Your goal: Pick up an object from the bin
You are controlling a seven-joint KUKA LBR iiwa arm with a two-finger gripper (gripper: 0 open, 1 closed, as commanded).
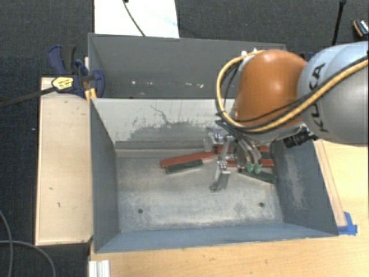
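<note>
The red-brown strip (183, 159) lies flat on the bin (104, 178) floor near the back wall, not lifted. The gripper (219, 180) sits low just beside its right end. I cannot tell whether it is open or clenched, so the pick looks still to do.

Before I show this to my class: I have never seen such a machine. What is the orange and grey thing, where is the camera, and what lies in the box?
The camera looks down from above. The grey and orange shape is a robot arm reaching in from the right; the orange dome and cables belong to it. At its end hangs the tool, low over the floor of a grey metal bin, from which it should pick one thing. Beside the tool lie a red-brown strip and a dark green strip along it; to the right, green-tipped pieces. I cannot see anything held in it.
</note>
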